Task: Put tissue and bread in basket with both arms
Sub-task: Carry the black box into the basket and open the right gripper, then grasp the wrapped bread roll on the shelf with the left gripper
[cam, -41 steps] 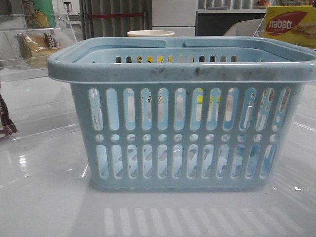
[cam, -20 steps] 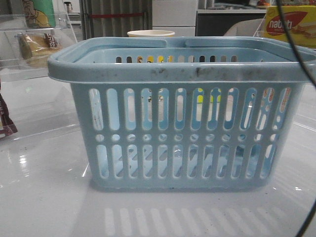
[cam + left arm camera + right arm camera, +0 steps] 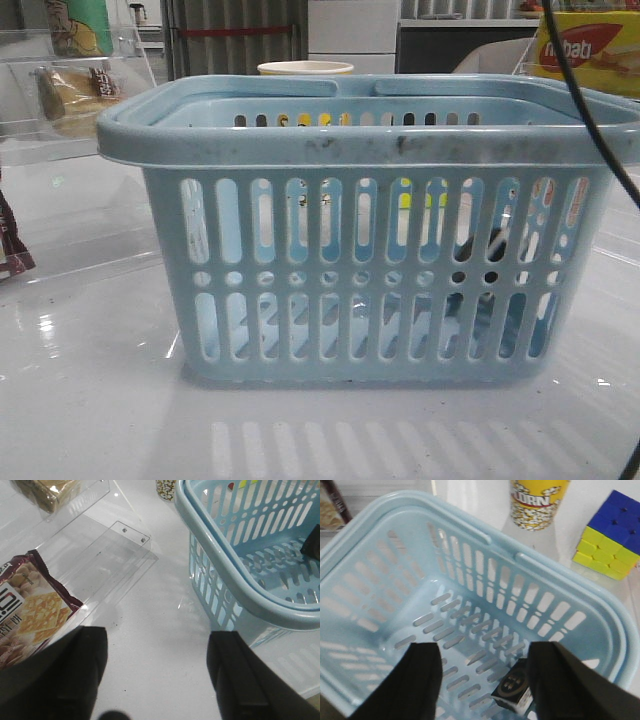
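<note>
The light-blue basket [image 3: 370,145] stands in the middle of the table. The tissue [image 3: 512,687], a small dark packet, lies on the basket floor near its right end, close beside one finger of my right gripper. It shows as a dark shape through the slots in the front view [image 3: 480,275]. My right gripper [image 3: 485,652] is open and empty above the basket's inside [image 3: 370,517]. The bread [image 3: 75,95] lies in a clear shelf at the far left, also in the left wrist view [image 3: 47,490]. My left gripper [image 3: 157,640] is open and empty over the table, left of the basket [image 3: 220,575].
A dark red-brown cracker wrapper [image 3: 30,610] lies on a clear acrylic tray left of the basket. A popcorn cup [image 3: 537,502] and a Rubik's cube [image 3: 610,530] stand behind the basket. A yellow-red nabati box [image 3: 590,50] is at the far right. A black cable [image 3: 585,110] hangs at the right.
The right arm's cable came into view over the basket's right end. The dark tissue packet now shows inside the basket where there was none before.
</note>
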Controlling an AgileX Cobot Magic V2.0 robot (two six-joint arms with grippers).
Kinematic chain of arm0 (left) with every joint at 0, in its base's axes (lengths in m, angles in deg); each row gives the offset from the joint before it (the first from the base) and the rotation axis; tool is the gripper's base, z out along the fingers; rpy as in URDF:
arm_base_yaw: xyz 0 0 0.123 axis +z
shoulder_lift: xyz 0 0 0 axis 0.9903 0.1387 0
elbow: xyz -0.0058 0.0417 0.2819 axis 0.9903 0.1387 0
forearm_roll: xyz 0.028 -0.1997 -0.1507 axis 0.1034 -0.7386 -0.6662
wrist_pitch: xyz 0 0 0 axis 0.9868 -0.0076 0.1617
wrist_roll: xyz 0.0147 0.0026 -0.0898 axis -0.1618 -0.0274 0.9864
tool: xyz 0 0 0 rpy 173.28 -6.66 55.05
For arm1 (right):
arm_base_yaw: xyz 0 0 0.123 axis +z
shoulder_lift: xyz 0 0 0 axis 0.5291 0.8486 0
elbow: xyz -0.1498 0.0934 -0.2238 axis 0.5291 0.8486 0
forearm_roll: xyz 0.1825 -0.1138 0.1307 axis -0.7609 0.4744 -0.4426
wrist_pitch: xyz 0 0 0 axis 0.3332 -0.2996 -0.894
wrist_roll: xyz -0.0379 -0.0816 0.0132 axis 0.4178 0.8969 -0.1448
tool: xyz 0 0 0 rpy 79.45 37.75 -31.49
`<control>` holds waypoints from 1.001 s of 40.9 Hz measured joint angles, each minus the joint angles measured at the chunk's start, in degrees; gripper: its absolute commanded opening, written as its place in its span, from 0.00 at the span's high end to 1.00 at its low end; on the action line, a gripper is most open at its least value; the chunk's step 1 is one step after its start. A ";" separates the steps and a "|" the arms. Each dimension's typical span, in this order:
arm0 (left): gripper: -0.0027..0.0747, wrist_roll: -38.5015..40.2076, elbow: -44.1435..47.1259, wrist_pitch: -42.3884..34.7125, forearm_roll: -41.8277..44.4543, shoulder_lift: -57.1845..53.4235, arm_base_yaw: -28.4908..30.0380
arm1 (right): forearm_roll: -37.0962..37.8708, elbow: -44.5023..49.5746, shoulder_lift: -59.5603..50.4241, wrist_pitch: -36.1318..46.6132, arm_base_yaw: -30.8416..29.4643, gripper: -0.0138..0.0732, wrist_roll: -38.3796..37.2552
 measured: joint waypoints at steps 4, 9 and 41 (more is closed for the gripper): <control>0.33 0.00 0.00 0.00 0.00 0.00 0.00 | -0.88 4.12 -4.48 0.00 2.39 0.37 2.64; 0.33 0.00 0.00 -1.22 0.00 0.00 0.00 | -1.14 10.63 -9.97 0.00 3.59 0.37 3.55; 0.15 2.94 -23.64 -3.59 -4.46 30.02 11.50 | -1.04 25.11 -26.58 0.32 3.77 0.37 1.67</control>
